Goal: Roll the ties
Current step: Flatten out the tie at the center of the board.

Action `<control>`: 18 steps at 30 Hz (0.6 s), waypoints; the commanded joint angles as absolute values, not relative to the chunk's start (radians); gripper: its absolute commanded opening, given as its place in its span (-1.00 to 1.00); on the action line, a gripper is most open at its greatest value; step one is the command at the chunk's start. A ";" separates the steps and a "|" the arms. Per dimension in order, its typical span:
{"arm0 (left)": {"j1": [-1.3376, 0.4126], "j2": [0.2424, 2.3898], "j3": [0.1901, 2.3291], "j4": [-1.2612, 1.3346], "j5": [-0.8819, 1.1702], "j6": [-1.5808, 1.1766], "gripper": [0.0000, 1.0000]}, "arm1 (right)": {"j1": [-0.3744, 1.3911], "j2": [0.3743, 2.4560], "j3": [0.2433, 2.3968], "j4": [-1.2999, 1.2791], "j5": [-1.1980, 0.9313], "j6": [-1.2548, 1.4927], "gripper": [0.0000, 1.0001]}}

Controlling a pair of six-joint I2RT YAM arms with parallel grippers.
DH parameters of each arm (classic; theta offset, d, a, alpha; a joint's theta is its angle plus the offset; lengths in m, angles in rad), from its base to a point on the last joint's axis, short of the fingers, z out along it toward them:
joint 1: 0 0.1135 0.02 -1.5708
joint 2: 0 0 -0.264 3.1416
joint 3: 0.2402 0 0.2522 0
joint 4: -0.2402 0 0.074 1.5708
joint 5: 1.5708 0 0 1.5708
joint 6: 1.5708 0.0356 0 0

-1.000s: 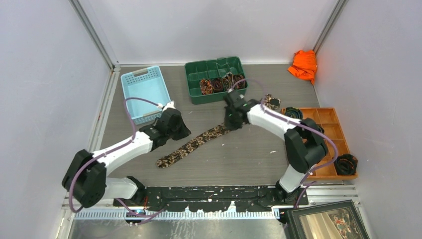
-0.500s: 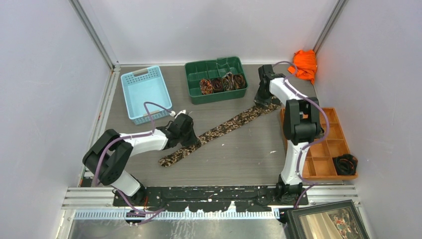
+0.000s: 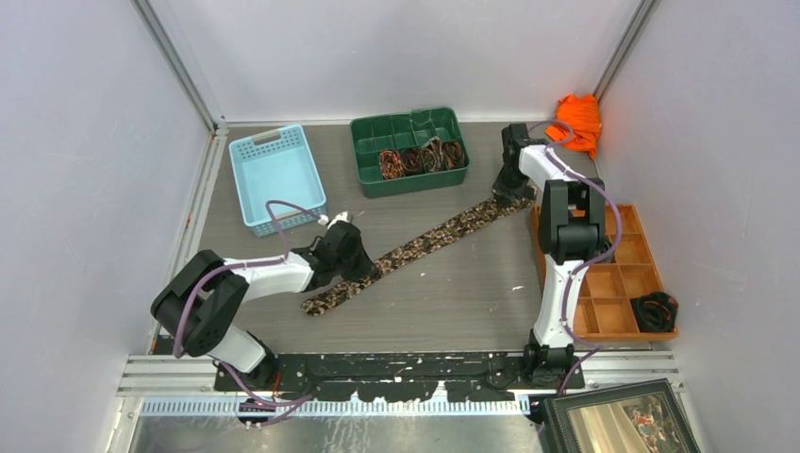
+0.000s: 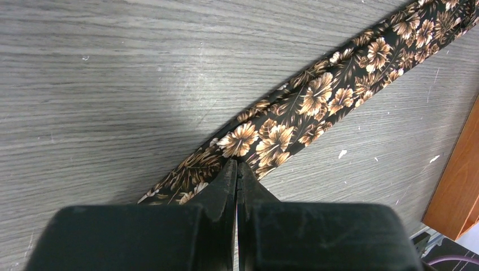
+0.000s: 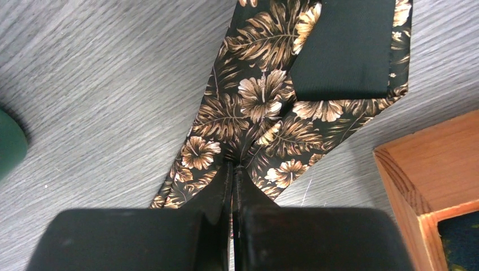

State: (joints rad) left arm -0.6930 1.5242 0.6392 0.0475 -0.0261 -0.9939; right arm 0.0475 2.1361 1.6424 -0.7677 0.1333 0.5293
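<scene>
One tie (image 3: 434,236), floral brown and tan on black, lies stretched diagonally across the table from lower left to upper right. My left gripper (image 3: 366,269) is shut, its tips pinching the tie (image 4: 316,101) near its lower end; in the left wrist view the gripper (image 4: 237,165) has no gap. My right gripper (image 3: 509,193) is shut on the upper end, where the fabric (image 5: 254,107) puckers at its tips (image 5: 233,166) and a black lining shows. Several rolled ties (image 3: 420,158) sit in the green bin (image 3: 406,185).
A light blue basket (image 3: 275,175) stands at the back left. An orange cloth (image 3: 575,121) lies in the far right corner. A wooden compartment tray (image 3: 623,274) is at the right, with a dark coil (image 3: 655,310) in it. A picture frame (image 3: 618,420) lies at the near right.
The right arm swung from the table's middle to the far right, going to the upper end of the tie, which already lay stretched out. The left gripper moved down and slightly right onto the tie.
</scene>
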 commanded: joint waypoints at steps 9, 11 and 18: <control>-0.698 1.513 0.547 -0.050 -0.064 -0.986 -1.00 | 0.014 2.008 1.552 -0.704 0.157 0.531 -0.98; -0.698 1.521 0.546 -0.044 -0.064 -0.986 -1.00 | 0.014 1.972 1.531 -0.682 0.141 0.522 -0.98; -0.698 1.538 0.542 -0.027 -0.057 -0.988 -1.00 | 0.015 1.930 1.518 -0.707 0.177 0.515 -0.98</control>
State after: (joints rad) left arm -0.6941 1.4952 0.5865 0.0937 -0.0257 -1.0142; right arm 0.0185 1.9903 1.4990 -0.7113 0.1429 0.5266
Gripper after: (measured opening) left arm 0.005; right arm 0.039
